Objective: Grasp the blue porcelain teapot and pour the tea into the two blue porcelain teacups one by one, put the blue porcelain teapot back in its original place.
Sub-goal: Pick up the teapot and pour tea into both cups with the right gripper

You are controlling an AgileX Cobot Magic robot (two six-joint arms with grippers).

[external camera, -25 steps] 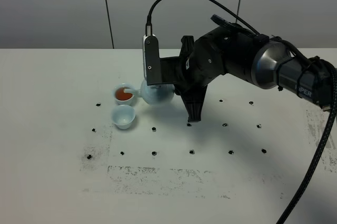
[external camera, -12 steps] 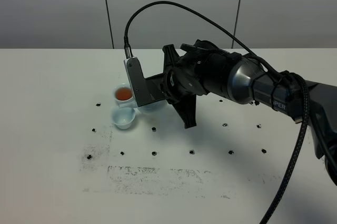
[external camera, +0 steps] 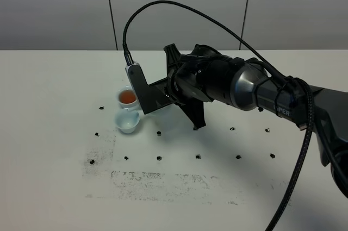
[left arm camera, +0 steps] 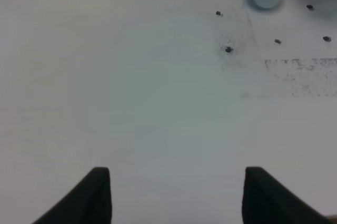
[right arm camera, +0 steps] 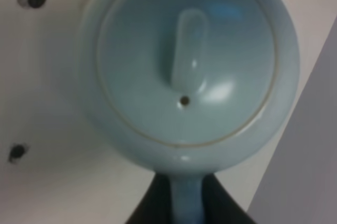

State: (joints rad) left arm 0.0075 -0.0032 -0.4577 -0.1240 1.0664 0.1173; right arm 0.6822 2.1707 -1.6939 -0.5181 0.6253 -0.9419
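The right arm [external camera: 228, 81] is glossy black and rounded, with a brushed silver band [external camera: 247, 87] and small white lettering [external camera: 284, 111] right of centre. A thin black cable [external camera: 163, 4] loops to a grey camera block [external camera: 142, 91]. A thick braided cable [external camera: 304, 155] runs down the right edge. The left gripper [left arm camera: 176, 195] shows two black wedge-shaped fingertips [left arm camera: 97, 195] along the bottom edge.
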